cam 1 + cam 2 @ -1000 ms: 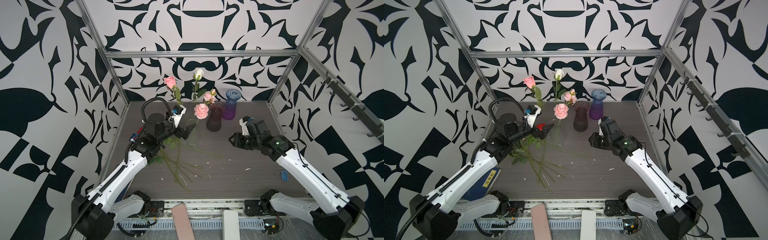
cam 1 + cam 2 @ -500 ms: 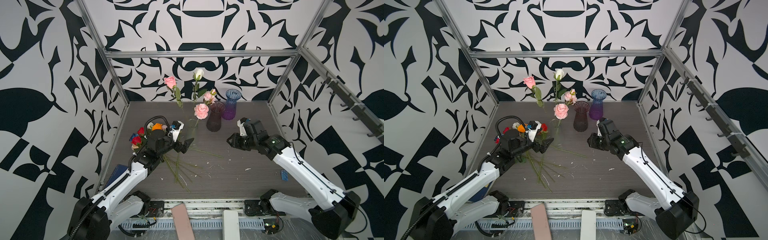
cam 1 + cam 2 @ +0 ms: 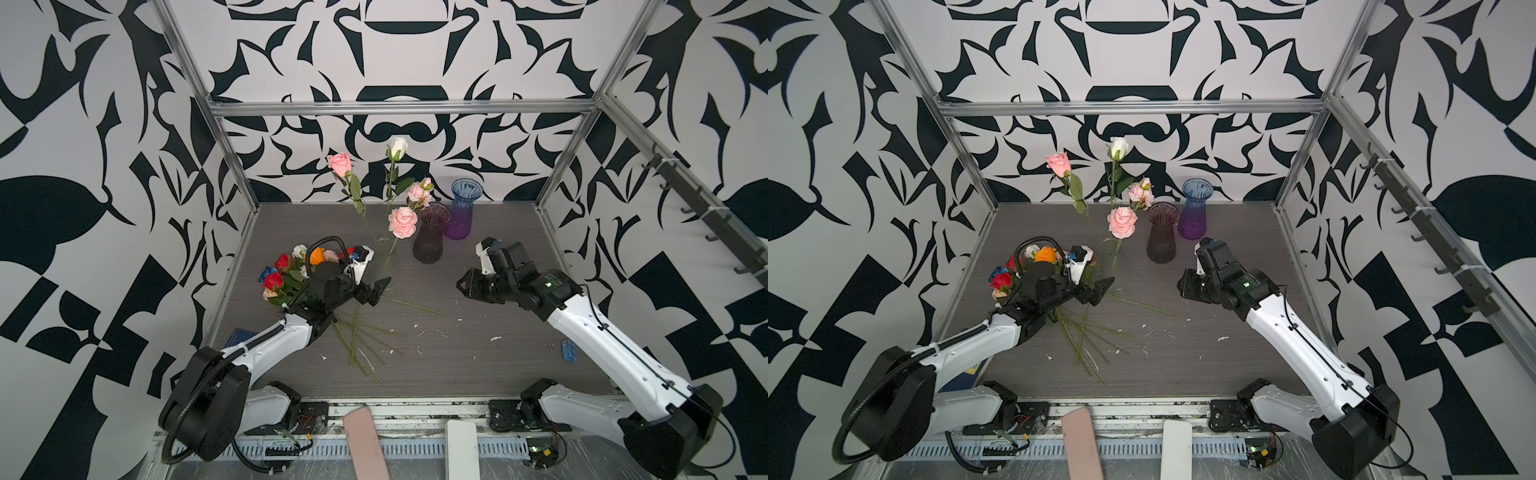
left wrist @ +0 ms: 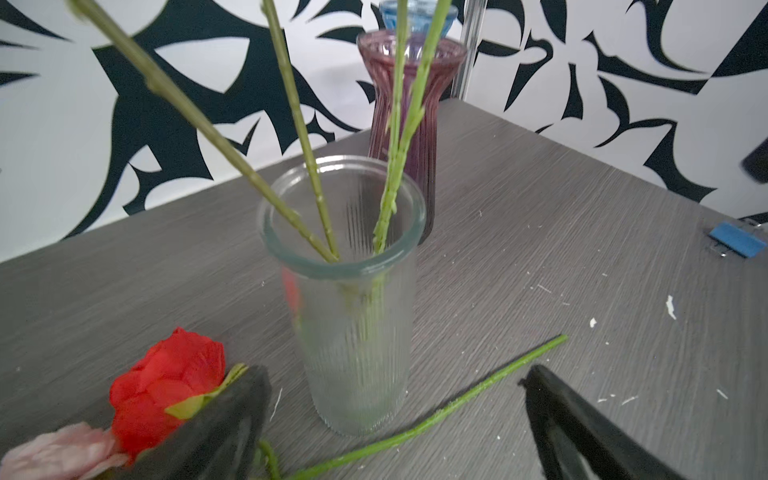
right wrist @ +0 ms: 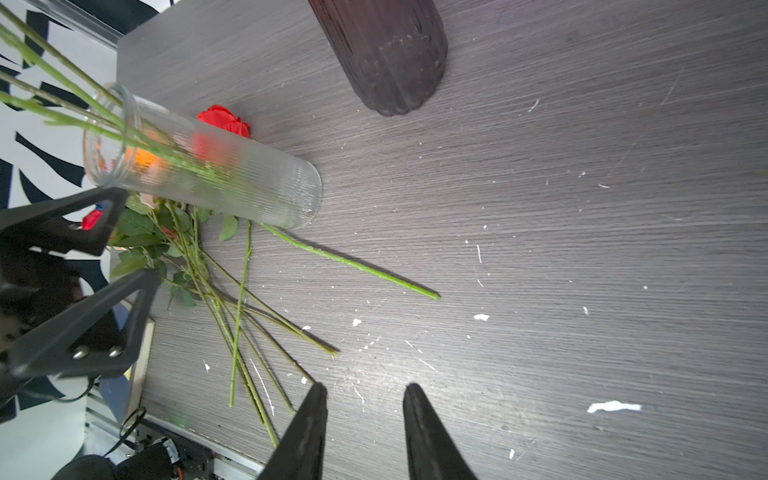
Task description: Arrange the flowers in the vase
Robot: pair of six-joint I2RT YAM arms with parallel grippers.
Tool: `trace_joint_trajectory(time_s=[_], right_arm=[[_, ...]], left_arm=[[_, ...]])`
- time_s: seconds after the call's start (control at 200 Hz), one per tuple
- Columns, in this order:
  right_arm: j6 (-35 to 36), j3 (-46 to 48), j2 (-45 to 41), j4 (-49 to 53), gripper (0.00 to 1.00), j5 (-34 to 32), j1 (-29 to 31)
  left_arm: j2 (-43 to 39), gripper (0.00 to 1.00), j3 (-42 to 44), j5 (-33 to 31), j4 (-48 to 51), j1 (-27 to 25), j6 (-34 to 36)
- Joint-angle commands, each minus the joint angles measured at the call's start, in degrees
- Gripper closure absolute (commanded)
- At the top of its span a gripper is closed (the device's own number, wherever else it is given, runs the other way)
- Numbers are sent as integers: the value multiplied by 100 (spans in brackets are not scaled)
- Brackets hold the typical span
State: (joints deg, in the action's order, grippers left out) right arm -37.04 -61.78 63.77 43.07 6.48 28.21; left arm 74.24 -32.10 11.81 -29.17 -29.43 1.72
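Note:
A clear ribbed vase stands mid-table with several flowers upright in it: pink and white blooms on green stems. More flowers lie in a pile at the left, their stems fanned toward the front. One stem lies along the vase's foot. My left gripper hangs open, well above that stem, just in front of the vase. My right gripper is at the right, open and holding nothing.
A dark purple vase and a blue-purple vase stand behind and right of the clear one. A blue clip lies at the right. White scraps dot the table.
My left arm has dropped lower, uncovering the pile of blooms behind it. The right gripper has barely moved.

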Motion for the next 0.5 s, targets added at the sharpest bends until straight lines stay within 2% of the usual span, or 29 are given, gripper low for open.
trace_joint_trajectory(time_s=[0.0, 0.185, 0.495], right_arm=[[196, -277, -198, 157, 65, -171, -34], [335, -337, -237, 270, 65, -234, -56], [482, -527, -72, 326, 65, -261, -89]], left_arm=[[405, 1, -38, 193, -779, 16, 24], [1069, 1, -260, 221, -1475, 69, -105], [1796, 1, -886, 245, -1515, 146, -101]])
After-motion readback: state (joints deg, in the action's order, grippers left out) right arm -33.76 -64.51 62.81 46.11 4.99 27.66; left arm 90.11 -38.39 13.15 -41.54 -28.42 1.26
